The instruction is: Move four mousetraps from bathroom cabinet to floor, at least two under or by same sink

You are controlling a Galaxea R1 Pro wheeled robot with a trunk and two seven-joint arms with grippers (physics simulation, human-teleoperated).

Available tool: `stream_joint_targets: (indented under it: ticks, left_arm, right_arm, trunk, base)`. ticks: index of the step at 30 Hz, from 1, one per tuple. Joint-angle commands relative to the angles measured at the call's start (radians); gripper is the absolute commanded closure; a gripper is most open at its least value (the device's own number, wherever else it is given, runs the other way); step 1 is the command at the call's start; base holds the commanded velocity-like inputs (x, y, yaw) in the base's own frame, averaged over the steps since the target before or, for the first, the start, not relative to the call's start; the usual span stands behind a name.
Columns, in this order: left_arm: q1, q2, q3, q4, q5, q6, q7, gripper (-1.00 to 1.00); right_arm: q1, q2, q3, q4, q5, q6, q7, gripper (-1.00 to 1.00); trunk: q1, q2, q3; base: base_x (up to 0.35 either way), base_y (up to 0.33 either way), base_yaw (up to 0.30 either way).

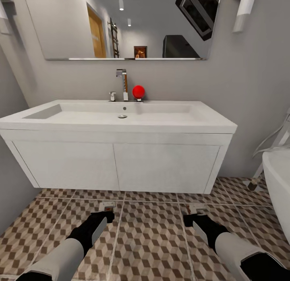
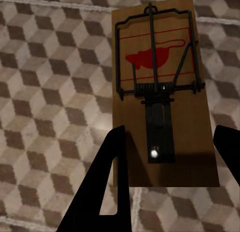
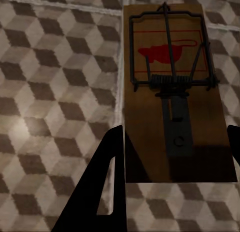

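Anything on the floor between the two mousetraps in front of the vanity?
No. In the head view, only bare cube-patterned floor tiles lie between the left mousetrap and the right mousetrap.

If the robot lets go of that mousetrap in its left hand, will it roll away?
Probably not: the mousetrap is a flat wooden board, so it should lie still on the floor tiles. It looks stiff and likely light. Its thin wire parts might snag or snap shut.
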Motion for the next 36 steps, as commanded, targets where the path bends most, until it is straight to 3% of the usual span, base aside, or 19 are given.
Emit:
stream_joint_targets:
  ticks: [1, 26, 36]
  left_arm:
    - [0.000, 0.000, -0.008, -0.003, 0.010, 0.006, 0.009, 1.00]
    - [0.000, -0.005, -0.006, -0.020, 0.009, -0.009, 0.012, 1.00]
    - [0.000, -0.010, -0.006, -0.036, 0.008, -0.009, 0.018, 1.00]
  right_arm:
    - [0.000, 0.000, 0.009, 0.003, -0.010, 0.007, -0.005, 1.00]
    - [0.000, 0.002, 0.009, 0.013, -0.008, 0.023, -0.007, 1.00]
    - [0.000, 0.001, 0.009, 0.011, -0.004, 0.022, -0.006, 1.00]
  trunk:
    - [0.000, 0.000, -0.001]
    - [0.000, 0.000, -0.001]
    - [0.004, -0.003, -0.040]
  base:
    - [0.000, 0.000, 0.000]
    - [0.000, 0.000, 0.000]
    - [0.000, 0.000, 0.000]
